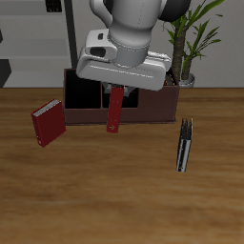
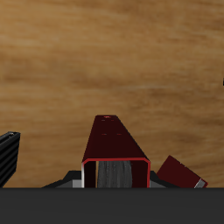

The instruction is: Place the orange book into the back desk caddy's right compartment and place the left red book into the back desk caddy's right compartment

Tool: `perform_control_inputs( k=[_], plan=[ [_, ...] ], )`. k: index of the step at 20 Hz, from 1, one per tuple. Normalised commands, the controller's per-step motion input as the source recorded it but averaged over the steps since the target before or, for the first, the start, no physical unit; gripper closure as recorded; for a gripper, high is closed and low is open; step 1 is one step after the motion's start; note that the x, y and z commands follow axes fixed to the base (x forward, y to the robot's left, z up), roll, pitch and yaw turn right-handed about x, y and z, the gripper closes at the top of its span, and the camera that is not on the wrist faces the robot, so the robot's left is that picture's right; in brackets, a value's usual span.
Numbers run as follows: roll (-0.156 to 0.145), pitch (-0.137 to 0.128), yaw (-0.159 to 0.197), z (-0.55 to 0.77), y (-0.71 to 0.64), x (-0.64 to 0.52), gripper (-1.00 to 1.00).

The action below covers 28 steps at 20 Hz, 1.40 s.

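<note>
Claw state: the gripper [image 1: 114, 90] is closed narrowly on the top end of the right red book [image 1: 113, 111]. The book hangs upright, clear of the table [image 1: 114, 200], spine toward the camera. The wrist view confirms the hold: the covers sit between the jaws with the pale page edges showing.

Location: the held book is in front of the caddy [image 1: 76, 107], whose wall lies at its 12 o'clock. The second red book [image 1: 48, 124] lies tilted on the table at 9 o'clock, apart from the held book. A black-and-grey book [image 1: 183, 144] stands at about 4 o'clock, well apart. A plant [image 1: 191, 38] is at 2 o'clock, behind the caddy.

The orange book is already inside the caddy, its edge visible just right of the gripper. Not confirmed: the arm hides most of the caddy's openings, and the right compartment cannot be identified with certainty.

Judgement: the carry is under way and the drop is not yet made.

Risks:
- The book's lower end hangs below the caddy rim. Moving back without lifting would probably drive it into the front wall and twist it in the jaws.
- The grip is at one end only, so a sudden stop could swing or slip the book.
- With the dividers hidden, the book could be released into the wrong section.
- With the orange book already inside, a careless descent may land on it and jam.
</note>
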Motion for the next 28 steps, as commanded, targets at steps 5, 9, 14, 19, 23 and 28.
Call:
perform_control_inputs(
  k=[5,9,14,19,23,28],
  plan=[
    [-0.030,-0.063,0.069,0.32,0.12,-0.69,1.00],
    [-0.034,-0.026,-0.036,0.18,0.18,-0.65,1.00],
    [-0.026,-0.053,-0.018,0.09,0.11,-0.43,1.00],
    [0.021,-0.051,0.017,0.16,0.13,-0.59,1.00],
    [0.000,-0.026,0.017,0.09,0.03,-0.32,1.00],
    [0.021,0.000,0.044,-0.09,0.18,-0.35,1.00]
  ],
)
